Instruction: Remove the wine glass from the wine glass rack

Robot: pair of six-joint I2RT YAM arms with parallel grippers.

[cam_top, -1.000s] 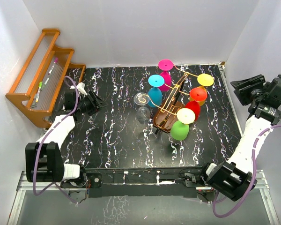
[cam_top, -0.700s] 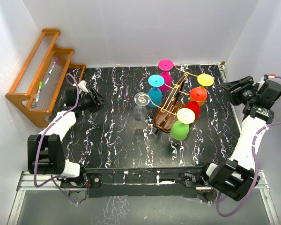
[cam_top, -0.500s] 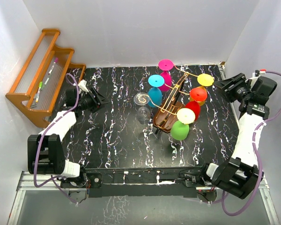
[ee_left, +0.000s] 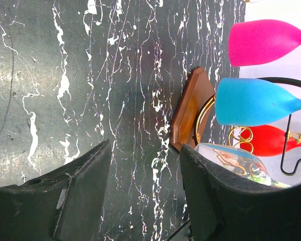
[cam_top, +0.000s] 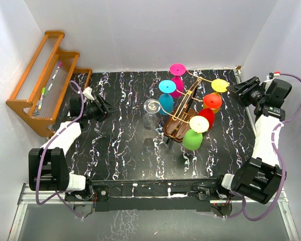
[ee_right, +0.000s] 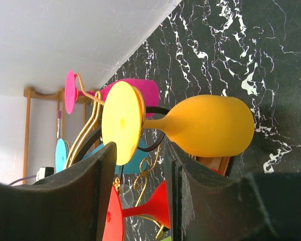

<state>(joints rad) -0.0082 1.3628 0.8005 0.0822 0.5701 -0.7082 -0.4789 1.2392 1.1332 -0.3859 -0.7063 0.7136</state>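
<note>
Wine glass rack (cam_top: pixel 183 116), a violin-shaped brown wood stand with curling gold wire arms, sits toward 2 o'clock on the table (cam_top: pixel 120 150), and coloured glasses hang from it. I see the yellow wine glass (cam_top: pixel 220 86) at its 1 o'clock. My right fingers (ee_right: pixel 50 201) are spread and empty just beside that glass. My left fingers (ee_left: pixel 65 201) are spread and empty at 9 o'clock. The stepped shelf (cam_top: pixel 21 104) holds markers (cam_top: pixel 50 85).

No text, label, brand, number or sign can be read in any view. The markers (cam_top: pixel 55 72) on the wooden stepped shelf (cam_top: pixel 21 106) are shown too small for print to be made out; no lettering is seen on the wine glass rack (cam_top: pixel 180 119).
</note>
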